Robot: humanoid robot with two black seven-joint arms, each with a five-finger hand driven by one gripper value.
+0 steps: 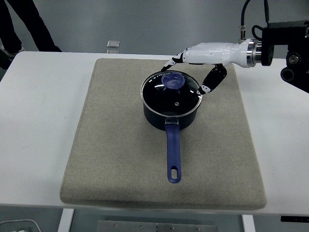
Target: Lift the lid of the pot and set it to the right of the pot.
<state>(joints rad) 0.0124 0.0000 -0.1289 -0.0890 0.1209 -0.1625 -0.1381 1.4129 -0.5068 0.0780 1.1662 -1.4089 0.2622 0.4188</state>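
Reaching stage: the right hand (193, 72) hovers just beyond and to the right of the pot (170, 107), with nothing gripped yet.
Mat: a grey-beige mat (111, 145) lies under the pot and spreads out on all sides of it.
Handle: the pot's blue handle (173, 154) runs from the pot toward the table's near edge, with a hanging hole at its tip.
Pot: dark blue, upright on the far half of the mat, roughly midway across it.
Lid: the glass lid (178, 96) sits flat on the pot's rim, with a metal edge band, 1 small vent spot and glare streaks across the glass.
Knob: the round blue knob (172, 80) looks set toward the far side of the lid, not its centre; it is low and wide.
Hand: white shell with black finger segments; fingers spread and relaxed, 1 group stretched past the far rim of the pot, the thumb angled down beside the pot's right rim.
Landing spot: bare mat to the right of the pot.
Left hand: not seen.
Risk 1: closing on glass or rim instead of the knob would likely slide the lid or nudge the pot sideways.
Risk 2: a shallow pinch on the smooth, low knob could let the lid tilt and drop back.
Risk 3: the thumb, so near the rim, might catch it on descent.
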